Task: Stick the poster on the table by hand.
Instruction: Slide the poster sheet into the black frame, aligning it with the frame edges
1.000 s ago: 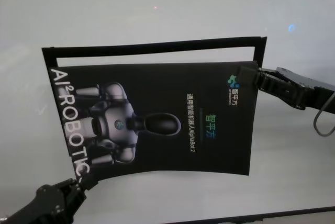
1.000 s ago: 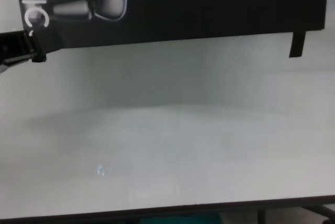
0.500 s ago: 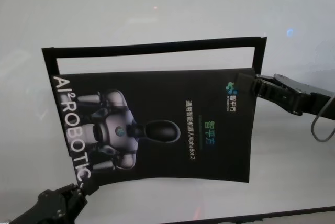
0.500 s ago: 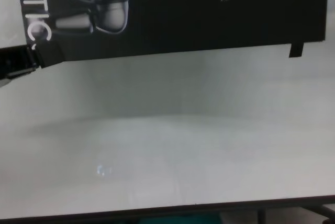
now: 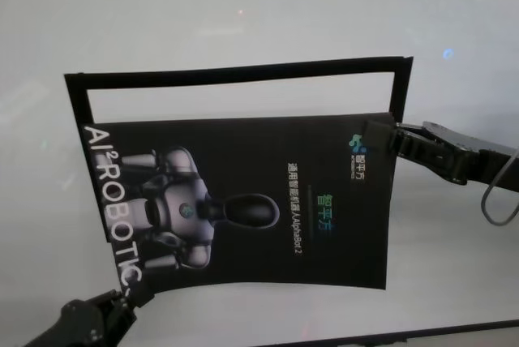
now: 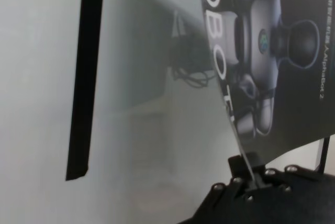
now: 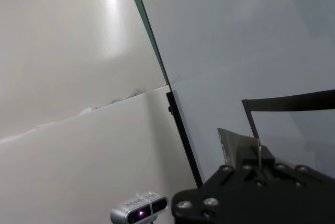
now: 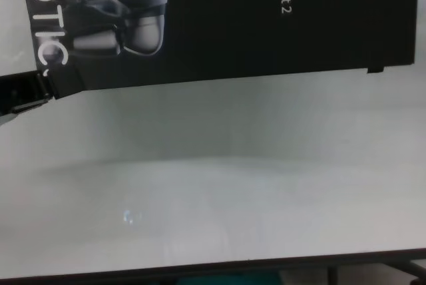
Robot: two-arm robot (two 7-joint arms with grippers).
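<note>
The black glossy poster [image 5: 268, 201] with a grey-white robot picture and white letters hangs slightly curved over the white table [image 5: 243, 6]. My left gripper [image 5: 128, 298] is shut on its near left corner, by the last white letters. My right gripper [image 5: 376, 137] is shut on its far right corner, beside the small logo. In the chest view the poster [image 8: 266, 25] fills the top and the left gripper [image 8: 32, 92] grips its corner. The left wrist view shows the poster [image 6: 282, 51] edge clamped in the left gripper [image 6: 252, 176]. The right wrist view shows the right gripper [image 7: 257, 157] shut on the poster's thin edge.
Thin black strips [image 5: 235, 73] form a three-sided frame on the table behind and beside the poster; one strip also shows in the left wrist view [image 6: 86, 77] and in the right wrist view [image 7: 293, 100]. The table's dark front edge [image 8: 213, 266] lies close below. A small grey camera [image 7: 138, 213] stands off the table.
Both grippers have carried the poster toward the table's near edge. More white table shows between its far edge and the far strip, and its near edge sits lower in the chest view.
</note>
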